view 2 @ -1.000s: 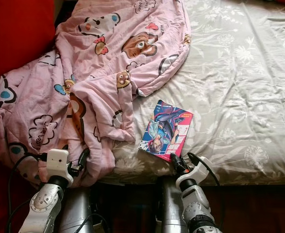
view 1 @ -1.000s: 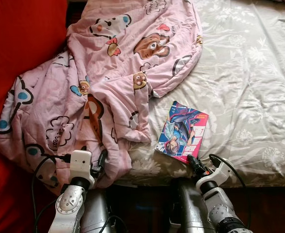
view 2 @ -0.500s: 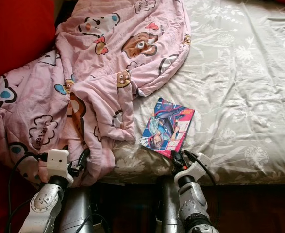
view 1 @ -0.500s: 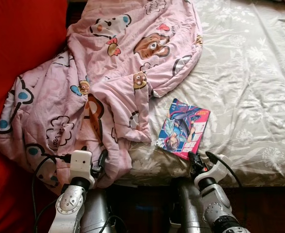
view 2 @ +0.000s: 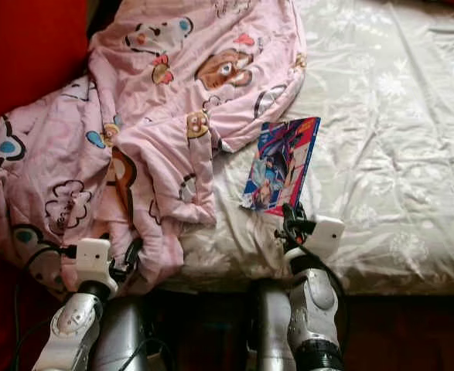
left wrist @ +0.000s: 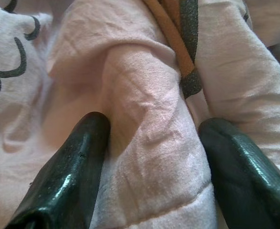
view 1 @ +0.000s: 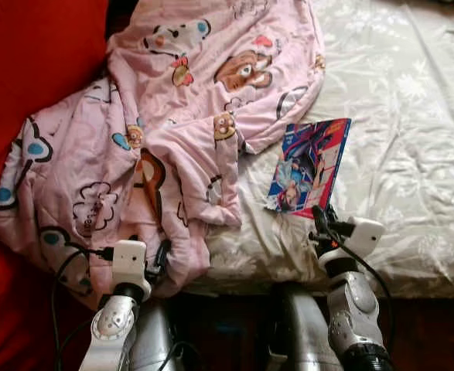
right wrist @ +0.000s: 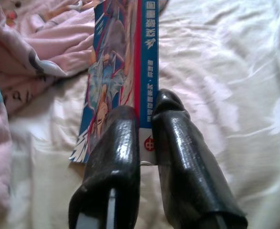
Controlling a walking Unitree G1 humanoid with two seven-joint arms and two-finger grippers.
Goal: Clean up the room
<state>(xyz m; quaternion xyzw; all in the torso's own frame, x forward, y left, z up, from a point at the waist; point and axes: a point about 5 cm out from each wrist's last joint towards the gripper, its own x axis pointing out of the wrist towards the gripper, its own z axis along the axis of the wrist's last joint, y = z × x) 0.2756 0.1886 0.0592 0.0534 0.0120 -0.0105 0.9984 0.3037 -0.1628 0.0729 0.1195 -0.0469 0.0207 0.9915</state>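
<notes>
- Left eye view: the right gripper (view 1: 320, 222) pinches the lower edge of a book (view 1: 309, 165), which stands tilted up off the bed (view 1: 412, 154) just beside the pink quilt (view 1: 165, 131). The hold looks to be on one thin edge only, so the book could pivot or slide out if the arm swings quickly.
- Right eye view: the left gripper (view 2: 128, 261) sits at the near edge of the bed, pushed into the quilt's hanging hem, with a red cloth-covered piece of furniture at the robot's left. If this arm pulls while the other lifts, the quilt could drag toward the book and knock it.
- Left wrist view: two black fingers (left wrist: 68, 176) stand apart with a thick fold of quilt bulging between them, not pressed by either; the pincer is released. Closing here might catch only a loose ridge that slips free under the quilt's weight.
- Right wrist view: both fingers (right wrist: 116, 157) are clenched on the book near its spine edge, cover facing the quilt side. The pages may fan or bend, since the bite is shallow and close to a corner; a crease or a drop back onto the bed is the likely failure.
</notes>
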